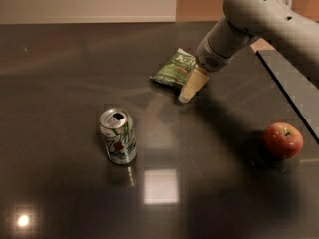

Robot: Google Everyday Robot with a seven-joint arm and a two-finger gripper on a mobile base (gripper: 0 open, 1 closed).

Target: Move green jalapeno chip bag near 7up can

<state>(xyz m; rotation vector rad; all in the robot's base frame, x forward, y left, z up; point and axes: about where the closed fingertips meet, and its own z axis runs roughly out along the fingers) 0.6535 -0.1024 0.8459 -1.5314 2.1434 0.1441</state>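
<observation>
The green jalapeno chip bag (172, 69) lies flat on the dark table, right of centre and towards the back. The 7up can (118, 136) stands upright to the front left of it, well apart, with its open top showing. My gripper (186, 94) hangs from the grey arm that comes in from the upper right. It points down at the table right beside the bag's front right corner and covers part of the bag's right edge. I see nothing held in it.
A red apple (282, 140) sits at the right of the dark glossy table (60, 83). A seam in the table (289, 96) runs diagonally at the far right. A wall runs behind the table's far edge.
</observation>
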